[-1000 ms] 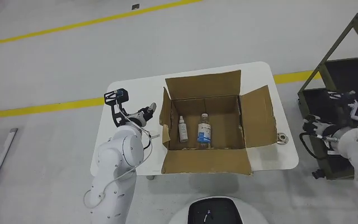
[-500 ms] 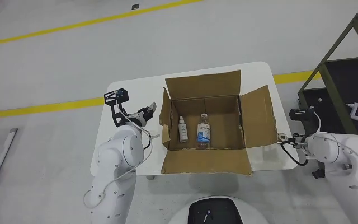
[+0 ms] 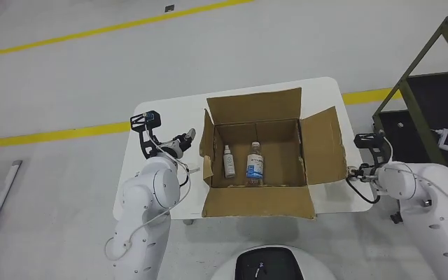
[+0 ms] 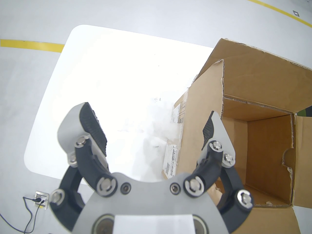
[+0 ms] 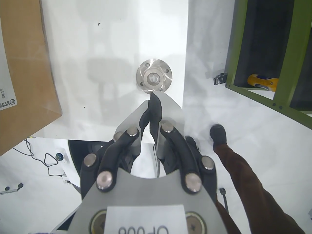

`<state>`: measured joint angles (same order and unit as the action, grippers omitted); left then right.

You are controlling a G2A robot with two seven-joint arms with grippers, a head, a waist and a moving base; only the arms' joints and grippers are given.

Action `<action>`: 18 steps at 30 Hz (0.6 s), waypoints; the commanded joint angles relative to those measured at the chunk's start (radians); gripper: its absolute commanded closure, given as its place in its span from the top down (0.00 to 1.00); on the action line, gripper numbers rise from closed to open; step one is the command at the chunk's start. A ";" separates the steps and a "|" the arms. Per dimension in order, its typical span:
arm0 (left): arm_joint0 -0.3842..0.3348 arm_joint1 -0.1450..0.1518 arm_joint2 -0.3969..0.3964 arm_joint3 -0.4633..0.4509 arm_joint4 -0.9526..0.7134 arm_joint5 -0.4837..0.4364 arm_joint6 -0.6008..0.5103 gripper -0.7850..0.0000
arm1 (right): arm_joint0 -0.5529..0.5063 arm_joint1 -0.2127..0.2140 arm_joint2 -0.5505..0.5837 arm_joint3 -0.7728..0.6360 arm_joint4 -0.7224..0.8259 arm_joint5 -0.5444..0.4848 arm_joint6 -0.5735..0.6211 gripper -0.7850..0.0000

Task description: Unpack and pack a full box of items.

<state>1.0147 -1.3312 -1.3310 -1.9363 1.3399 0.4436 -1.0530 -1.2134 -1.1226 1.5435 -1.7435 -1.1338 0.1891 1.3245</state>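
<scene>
**White table** [image 3: 157, 119]: rounded corners, with a bare strip along each side of the box, the left one wider.
**Cardboard box** [image 3: 255, 106]: stands mid-table with all four flaps folded outward. The near flap reaches the table's front edge.
**Green rack** [image 3: 409, 84]: on the floor just off the table's right edge.
**Left gripper** [image 4: 148, 113]: hovers over the left strip just beside the box's left wall, fingers spread wide and holding nothing.
**Right gripper** [image 5: 153, 98]: at the table's right edge, fingers pressed together and empty (tips just short of the flange).
**Clear bottle** [image 3: 255, 163], **white bottle** [image 3: 229, 162]: side by side on the box floor, apart.
**Metal flange** [image 5: 154, 77]: flat on the right strip, near the edge.
</scene>
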 commanded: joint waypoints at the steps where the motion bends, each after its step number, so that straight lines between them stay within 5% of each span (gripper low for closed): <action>1: 0.000 0.000 0.000 0.000 0.000 0.000 0.000 1.00 | 0.025 -0.001 -0.017 0.023 -0.009 -0.008 0.006 0.44; 18: 0.000 0.000 0.000 0.000 0.000 0.000 0.000 1.00 | 0.176 -0.014 -0.151 0.258 -0.085 -0.039 0.008 0.49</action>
<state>1.0147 -1.3312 -1.3310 -1.9363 1.3399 0.4436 -1.0530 -1.0410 -1.1358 1.3962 -1.4928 -1.2183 0.1484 1.3345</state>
